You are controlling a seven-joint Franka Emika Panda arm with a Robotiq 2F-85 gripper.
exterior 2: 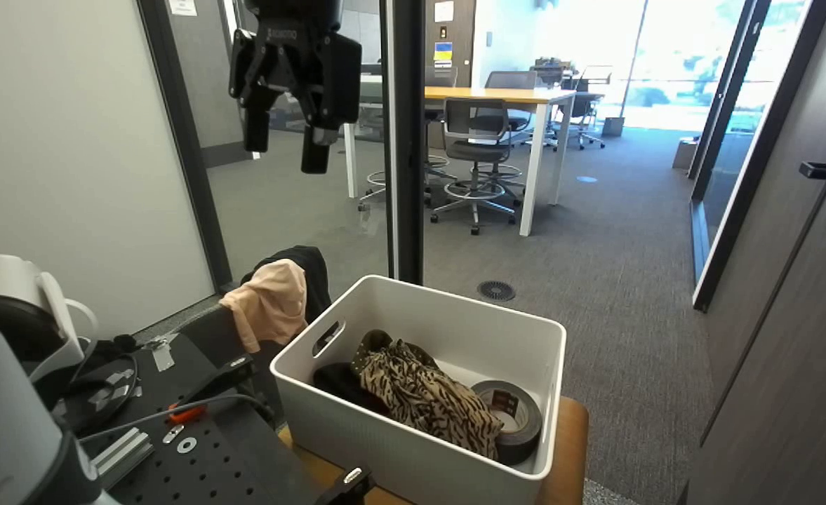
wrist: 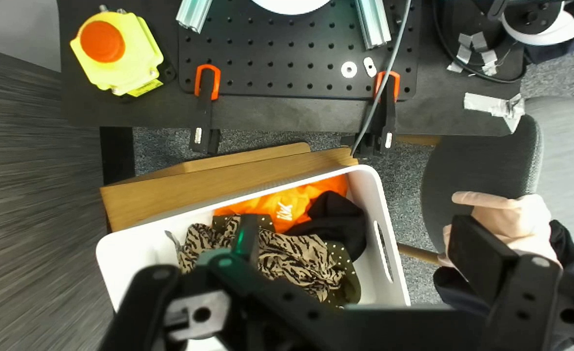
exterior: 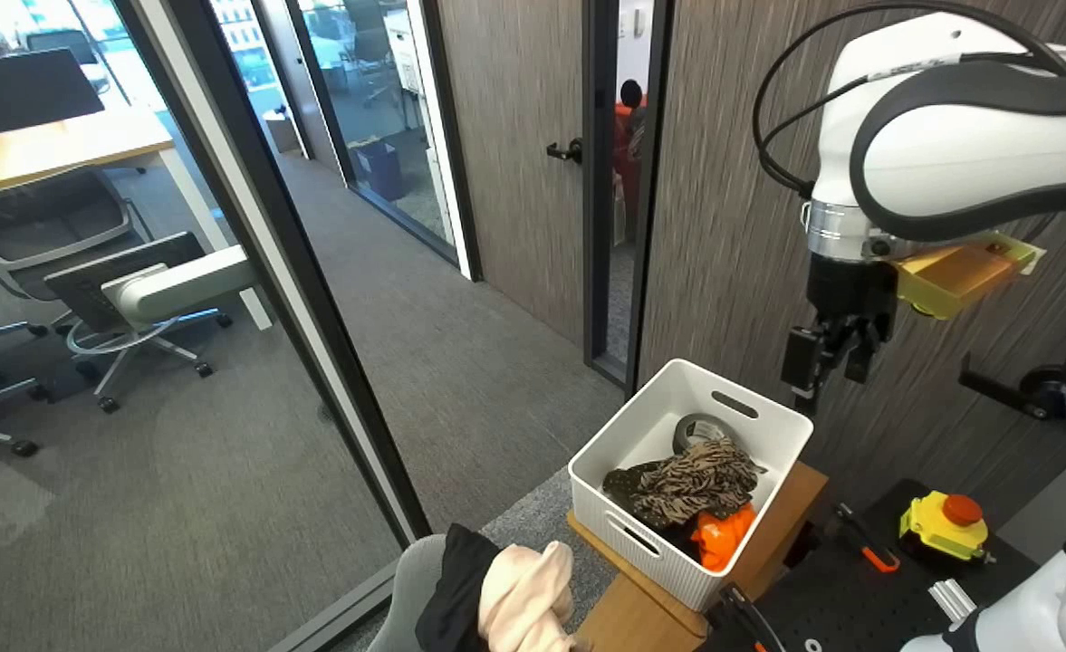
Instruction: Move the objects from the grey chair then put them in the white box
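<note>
OK, jaws spread abv wht box (exterior: 677, 578); pink cloth (exterior: 523, 593), blk cloth (exterior: 456, 580) on gry chair (exterior: 411, 580).

In an exterior view, the box (exterior: 623, 445) is looked down on steeply, a door (exterior: 514, 163) faced beyond. In an exterior view, it is taken from nearer and lower, towards a desk (exterior 2: 469, 92). In the wrist view, box and bench (wrist: 287, 114) are seen from overhead. Box, bench and chair (exterior: 412, 589) are shared by all three.
</note>
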